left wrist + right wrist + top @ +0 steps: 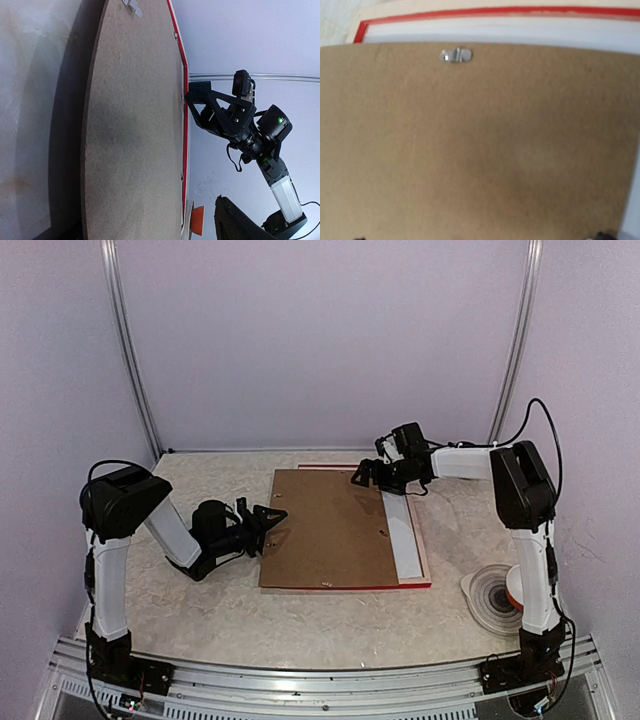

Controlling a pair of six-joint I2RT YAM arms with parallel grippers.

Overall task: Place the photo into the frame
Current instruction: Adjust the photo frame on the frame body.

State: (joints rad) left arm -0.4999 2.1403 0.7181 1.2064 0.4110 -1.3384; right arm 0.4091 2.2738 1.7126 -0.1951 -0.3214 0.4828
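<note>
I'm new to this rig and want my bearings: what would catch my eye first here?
A large brown backing board lies mid-table on the red frame, offset to the left so a white strip shows along the frame's right side. The left hand, open, sits at the board's left edge; the right hand, open, is at its far right corner.

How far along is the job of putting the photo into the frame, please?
Not done yet: the plain brown backing board lies on the red-edged rectangular frame, shifted left, a white strip uncovered on its right. In hand: the left gripper and right gripper, both open, sit at the board's edges, probably to nudge it. Left: squaring the board in the frame. The photo is hidden, so I cannot confirm it is inside.
</note>
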